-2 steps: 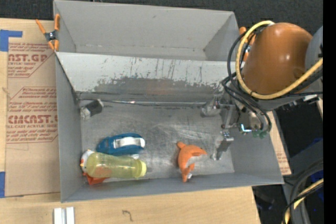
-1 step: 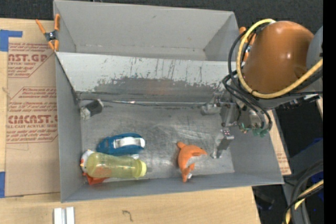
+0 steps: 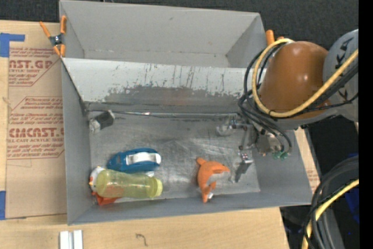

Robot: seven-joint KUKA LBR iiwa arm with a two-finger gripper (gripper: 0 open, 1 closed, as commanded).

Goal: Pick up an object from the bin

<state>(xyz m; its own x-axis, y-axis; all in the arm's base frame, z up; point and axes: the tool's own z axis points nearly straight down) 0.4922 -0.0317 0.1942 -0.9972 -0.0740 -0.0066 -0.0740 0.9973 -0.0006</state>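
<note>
My gripper hangs low over the bin's front right floor, open, with nothing between its fingers. Just to its left lies an orange toy fish, close to the gripper but apart from it. Further left, a blue and white tape dispenser rests on the floor. A yellow-green translucent bottle lies on its side in front of the dispenser, by the front left corner.
A small grey object sits at the back left of the floor, against the sloped wall. The arm and its orange dome with cables come in over the bin's right rim.
</note>
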